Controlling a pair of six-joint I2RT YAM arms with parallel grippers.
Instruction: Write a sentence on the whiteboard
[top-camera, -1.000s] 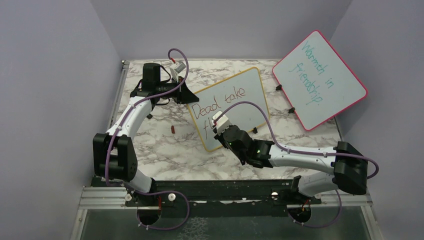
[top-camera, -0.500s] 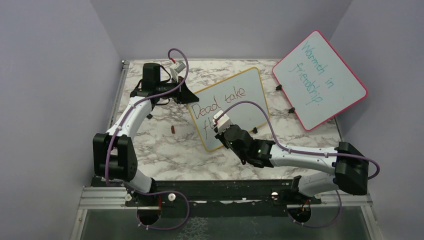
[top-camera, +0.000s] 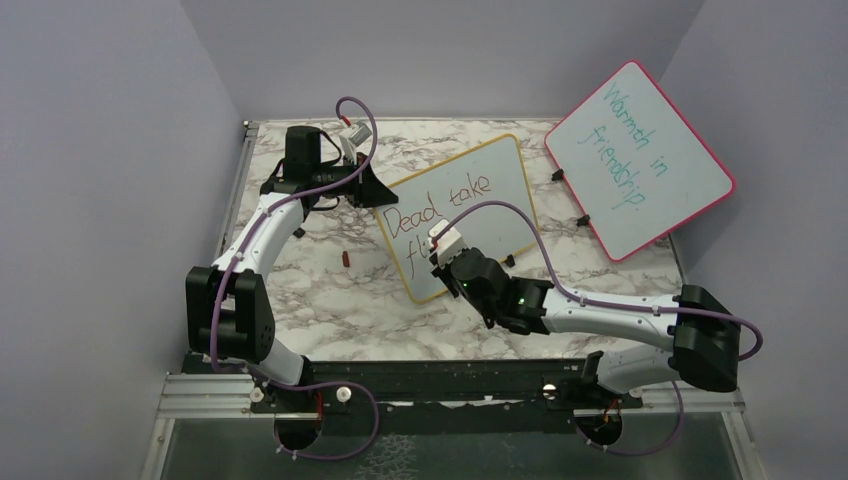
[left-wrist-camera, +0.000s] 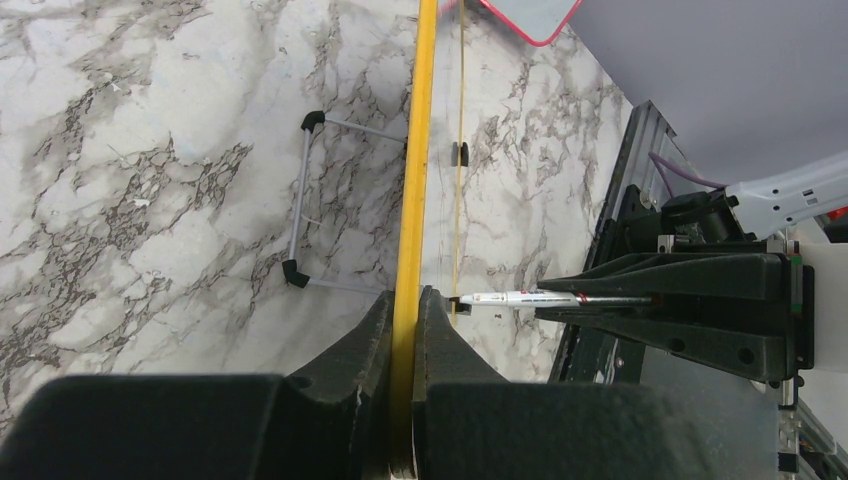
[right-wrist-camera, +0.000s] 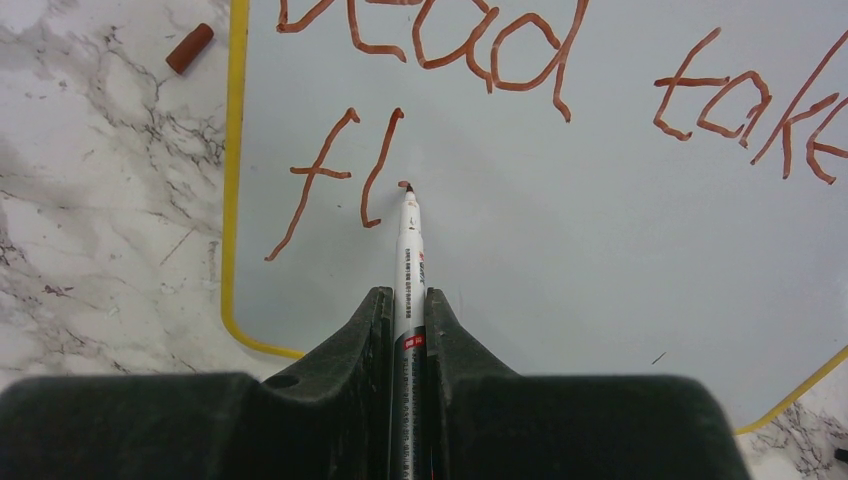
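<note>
The right gripper has its jaws pinched on a white marker, whose tip touches the whiteboard just right of the letters "fl". The sentence so far reads "Dead take" on the upper line and "fl" below it, in reddish-brown strokes. The left gripper has its jaws pressed onto the whiteboard's yellow frame, seen edge-on in the left wrist view, with a wire stand behind the board. From above, the whiteboard stands tilted near the middle of the marble tabletop, the left gripper at its far left corner and the right gripper over its lower part. A small red cap lies on the tabletop left of the board. A pink-framed board with teal writing stands well apart at the right.
</note>
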